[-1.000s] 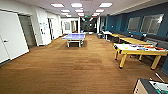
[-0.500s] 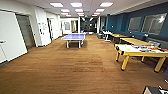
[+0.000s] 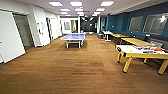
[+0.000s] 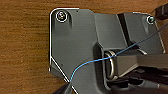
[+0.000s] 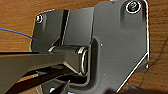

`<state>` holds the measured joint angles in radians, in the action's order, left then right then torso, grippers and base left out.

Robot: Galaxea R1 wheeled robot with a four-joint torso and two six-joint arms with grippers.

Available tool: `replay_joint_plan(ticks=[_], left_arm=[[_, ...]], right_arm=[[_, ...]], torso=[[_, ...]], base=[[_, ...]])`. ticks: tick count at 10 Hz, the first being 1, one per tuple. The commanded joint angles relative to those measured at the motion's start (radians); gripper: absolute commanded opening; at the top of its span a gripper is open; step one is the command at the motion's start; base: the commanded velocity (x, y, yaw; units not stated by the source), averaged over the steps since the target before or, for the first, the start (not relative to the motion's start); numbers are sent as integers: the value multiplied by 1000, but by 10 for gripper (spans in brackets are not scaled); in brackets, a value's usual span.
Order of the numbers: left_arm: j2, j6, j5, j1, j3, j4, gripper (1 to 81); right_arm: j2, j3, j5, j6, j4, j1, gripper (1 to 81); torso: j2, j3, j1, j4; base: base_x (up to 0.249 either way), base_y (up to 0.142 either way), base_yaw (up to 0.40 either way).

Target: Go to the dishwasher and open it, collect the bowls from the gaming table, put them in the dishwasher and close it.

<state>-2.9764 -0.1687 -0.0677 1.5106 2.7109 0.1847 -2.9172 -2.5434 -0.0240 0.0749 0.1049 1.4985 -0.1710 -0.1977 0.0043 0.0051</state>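
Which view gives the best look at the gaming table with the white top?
The head view: the gaming table stands at the right on yellow legs, with small colourful items lying on its white top. Both wrist views look down at the wood floor past the robot's own plate, not at the table.

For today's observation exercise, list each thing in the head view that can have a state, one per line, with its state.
gaming table: standing on its legs, small colourful items lying on its white top
table-tennis table: set up, flat
ceiling lights: on
doorway on the left: dark; door position cannot be told
wood floor: bare boards ahead of the robot
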Motion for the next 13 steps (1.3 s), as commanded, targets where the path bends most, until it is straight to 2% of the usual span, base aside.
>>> replay_joint_plan(ticks=[1,13], left_arm=[[8,3,49,-51,3,4,811],[5,6,49,-51,3,6,811]], right_arm=[[-1,2,-50,-1,1,-53,811],[-6,-4,-50,-1,1,-56,811]], torso=[[0,0,0,0],[0,0,0,0]], base=[[263,0,0],[274,0,0]])
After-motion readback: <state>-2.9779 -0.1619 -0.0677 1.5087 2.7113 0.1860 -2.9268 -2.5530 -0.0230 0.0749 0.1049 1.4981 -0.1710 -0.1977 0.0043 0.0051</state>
